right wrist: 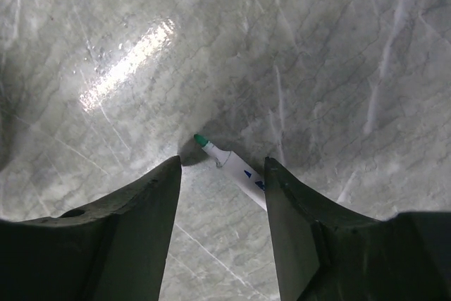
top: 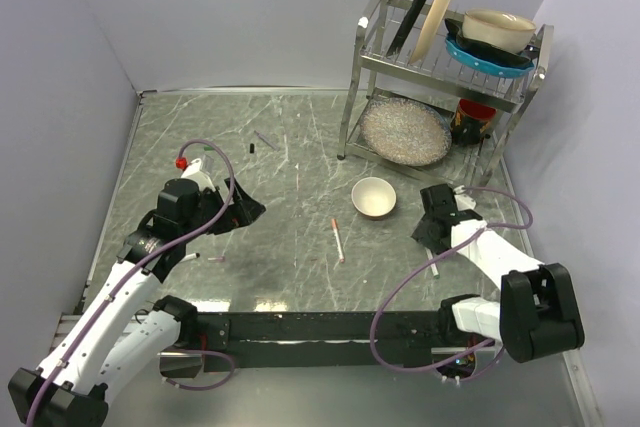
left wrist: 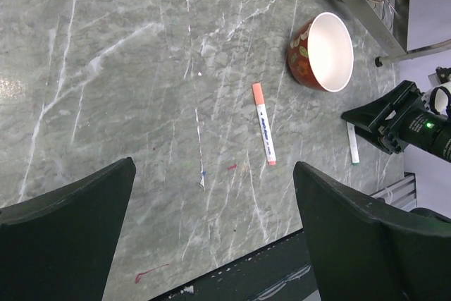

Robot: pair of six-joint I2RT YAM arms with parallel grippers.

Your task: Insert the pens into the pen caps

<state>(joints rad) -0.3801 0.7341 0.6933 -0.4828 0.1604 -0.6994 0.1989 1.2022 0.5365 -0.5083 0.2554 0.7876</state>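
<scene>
Straddling a green-tipped pen [right wrist: 234, 170], the right gripper [right wrist: 224, 163] sits low over the marbled table [right wrist: 317, 47] with its jaws partly parted, the gap between them wider than the barrel. The pen lies flat and slantwise in that gap. Its green tip sticks out just past one finger [right wrist: 151, 209], with a sliver of table showing between the two. The white barrel runs back under the edge of the other finger, and whether that finger touches it cannot be told. Nothing shows the pen lifted or clamped.

The left gripper [left wrist: 211, 174] hangs higher, jaws spread wide, with only the table's surface between its two dark fingers [left wrist: 70, 234]. Ahead of those jaws, nearer one finger than the other, a white pen with pink-orange ends [left wrist: 263, 123] lies flat on the table. Beyond it stands a bowl [left wrist: 320, 51], red outside and white inside. Off to the side of that same finger the right gripper shows again, with the green pen just beside it.

From above, a tiny black cap [top: 251, 147] and a thin purplish pen [top: 264, 139] lie close together, well apart from either set of jaws, toward the back wall. A small pinkish cap [top: 215, 259] rests behind the left jaws, near that arm
</scene>
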